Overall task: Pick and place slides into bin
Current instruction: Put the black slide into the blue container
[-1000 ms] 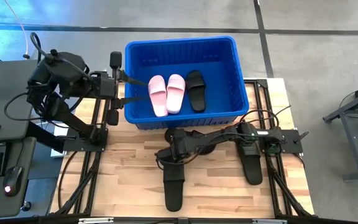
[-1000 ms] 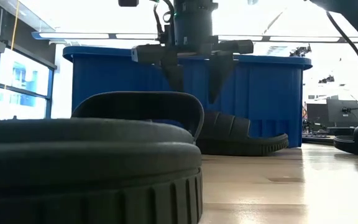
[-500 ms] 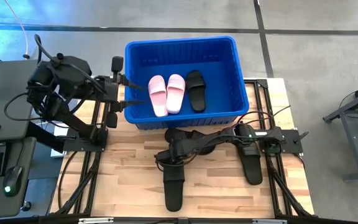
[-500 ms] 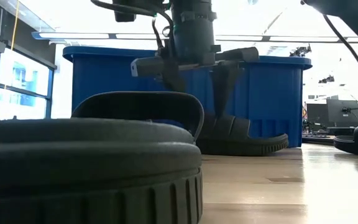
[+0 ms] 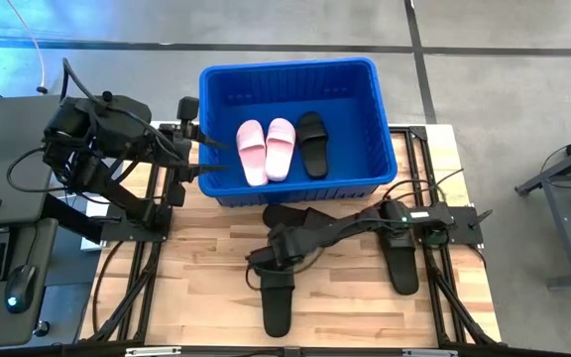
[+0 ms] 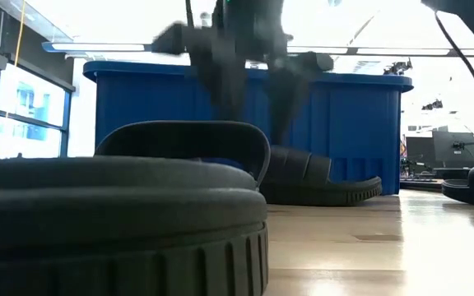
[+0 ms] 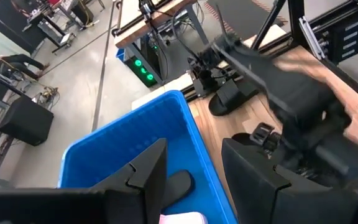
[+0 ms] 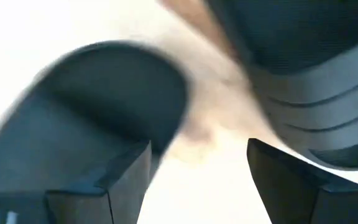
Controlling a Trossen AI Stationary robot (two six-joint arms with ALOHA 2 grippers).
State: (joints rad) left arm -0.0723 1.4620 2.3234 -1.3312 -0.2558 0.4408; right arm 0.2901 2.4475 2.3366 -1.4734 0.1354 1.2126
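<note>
Your right end effector (image 5: 278, 260), fingers spread and empty, has shifted from the black slide by the blue bin (image 5: 290, 188) toward another black slide (image 5: 277, 302) on the tabletop (image 5: 206, 278), while three slides already sit inside the bin.

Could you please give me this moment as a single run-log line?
bin: two pink slides, one black | table: three black slides | right gripper: open, above a black slide | left gripper: open, at bin wall
</note>
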